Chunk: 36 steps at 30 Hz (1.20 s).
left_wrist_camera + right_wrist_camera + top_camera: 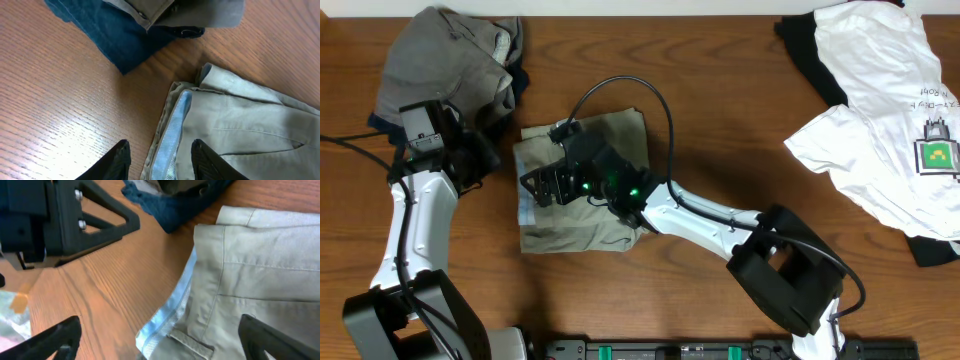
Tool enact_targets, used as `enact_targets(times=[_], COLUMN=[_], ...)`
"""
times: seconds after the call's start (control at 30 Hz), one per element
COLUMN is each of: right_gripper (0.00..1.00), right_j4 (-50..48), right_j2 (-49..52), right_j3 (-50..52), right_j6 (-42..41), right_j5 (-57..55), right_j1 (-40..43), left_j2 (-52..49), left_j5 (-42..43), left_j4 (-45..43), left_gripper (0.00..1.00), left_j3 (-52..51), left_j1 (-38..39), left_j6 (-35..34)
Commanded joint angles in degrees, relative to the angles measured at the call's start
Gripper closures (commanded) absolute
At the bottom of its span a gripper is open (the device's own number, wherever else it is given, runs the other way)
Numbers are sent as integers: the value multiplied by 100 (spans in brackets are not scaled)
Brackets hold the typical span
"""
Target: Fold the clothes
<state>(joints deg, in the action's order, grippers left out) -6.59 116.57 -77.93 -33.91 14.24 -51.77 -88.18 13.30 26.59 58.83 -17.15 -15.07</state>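
Note:
The khaki shorts (582,200) lie folded into a rectangle at the table's middle, with a pale blue inner waistband (172,135) showing along their left edge. My right gripper (542,187) hovers over the shorts' left part. Its jaws are wide open (165,342), one finger over bare wood and one over the fabric. My left gripper (485,160) sits at the same left edge. It is open (160,145), with the blue-lined edge lying loose below its fingers. A white T-shirt with green print (880,110) lies spread at the far right over a black garment (812,55).
A heap of grey and dark blue clothes (445,65) sits at the back left, close behind my left gripper; its blue cloth (120,40) almost reaches the shorts. The left gripper's black body (65,215) is near the right gripper.

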Motion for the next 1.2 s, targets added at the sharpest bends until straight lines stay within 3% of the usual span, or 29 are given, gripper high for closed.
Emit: enact_targets(times=[0.0, 0.27, 0.43, 0.57, 0.6, 0.63, 0.67, 0.73, 1.17], right_gripper=[1, 1, 4, 34, 50, 74, 87, 99, 99], right_j4=[516, 4107, 4955, 5149, 5180, 5198, 5204, 5239, 5949], right_j2=[-238, -540, -466, -275, -214, -175, -116, -2, 715], right_j3=[-361, -1635, -1665, -1661, -1661, -1661, -1661, -1661, -1661], right_j6=[175, 841, 1003, 1318, 1384, 1451, 1473, 1561, 1773], right_j5=[-26, -31, 74, 435, 490, 564, 623, 741, 1613], right_j1=[249, 1285, 1709, 1696, 1665, 1622, 1582, 1488, 1775], left_j2=[52, 52, 52, 52, 52, 52, 52, 52, 52], left_j5=[-90, 42, 42, 39, 39, 39, 37, 37, 37], left_j4=[11, 428, 778, 809, 798, 789, 787, 782, 789], left_gripper=[58, 58, 58, 58, 58, 58, 58, 58, 58], left_j3=[-42, -42, -42, -42, -42, -42, -42, -42, -42], left_j1=[-20, 39, 267, 431, 439, 437, 437, 437, 437], left_j6=[-26, -2, 94, 127, 125, 125, 127, 127, 125])
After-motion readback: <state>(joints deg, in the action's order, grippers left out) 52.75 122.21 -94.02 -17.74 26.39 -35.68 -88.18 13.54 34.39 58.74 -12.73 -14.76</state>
